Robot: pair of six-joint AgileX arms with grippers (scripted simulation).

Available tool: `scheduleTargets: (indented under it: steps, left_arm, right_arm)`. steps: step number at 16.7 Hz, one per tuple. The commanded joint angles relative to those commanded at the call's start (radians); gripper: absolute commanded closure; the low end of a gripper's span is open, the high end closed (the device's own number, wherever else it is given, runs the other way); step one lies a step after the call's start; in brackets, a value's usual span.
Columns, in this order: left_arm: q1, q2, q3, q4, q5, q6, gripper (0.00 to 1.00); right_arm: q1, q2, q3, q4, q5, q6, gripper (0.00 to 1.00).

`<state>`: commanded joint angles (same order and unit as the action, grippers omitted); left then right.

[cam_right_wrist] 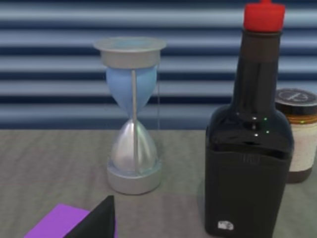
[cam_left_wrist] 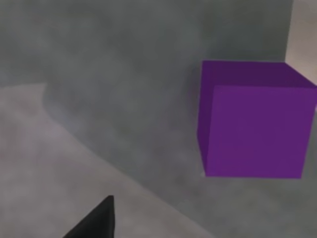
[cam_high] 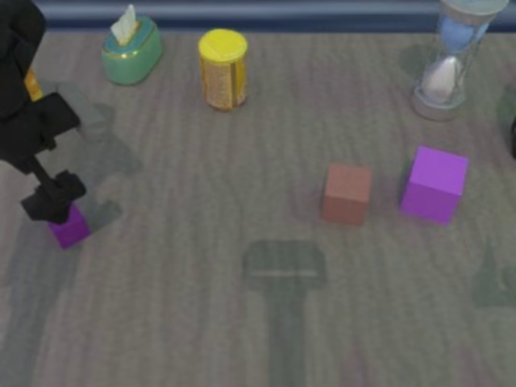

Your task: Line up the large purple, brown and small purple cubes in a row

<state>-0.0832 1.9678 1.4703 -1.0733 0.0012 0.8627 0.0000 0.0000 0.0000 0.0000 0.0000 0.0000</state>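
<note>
The left gripper [cam_high: 55,205] stood at the left edge of the top view, directly over the small purple cube [cam_high: 71,228], which showed only as a corner poking out below and to the right of the black fingers. That was the relation the next move turned on: the cube sat under the fingertips, a touch toward the lower right of them, and far closer to the left arm than to the right. A cube has no long axis to speak of, so the approach angle mattered little. Whether the fingers were spread or closed I could not tell; in the left wrist view the cube [cam_left_wrist: 252,121] filled the right half of the frame, apparently with no finger touching it, and only one dark fingertip [cam_left_wrist: 96,220] showed at the bottom edge.

The brown cube [cam_high: 347,193] and the large purple cube [cam_high: 435,184] sat just beside each other right of centre in the top view, with a small gap between, already roughly in a row. By my judgement the small cube had yet to join them, and it lay well apart from them.

The right gripper was out of the top view; its wrist view looked past a fingertip [cam_right_wrist: 99,220] at an hourglass [cam_right_wrist: 132,116] and a dark bottle [cam_right_wrist: 250,148].

The table [cam_high: 201,282] was a flat, dull grey-brown, bare between the left gripper and the brown cube, while a green tissue box [cam_high: 131,50] and a yellow can [cam_high: 223,68] kept to the top edge
</note>
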Motion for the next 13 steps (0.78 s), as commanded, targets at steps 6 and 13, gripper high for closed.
scheduleTargets:
  steps: [6,13]
  left_arm:
    - [0.002,0.015,-0.029,0.042,0.000,0.002,0.00]
    - [0.002,0.131,-0.173,0.307,0.001,0.003,0.00]
  right_arm:
    - [0.000,0.000,0.000,0.000,0.000,0.000,0.00]
    - [0.000,0.000,0.000,0.000,0.000,0.000,0.00]
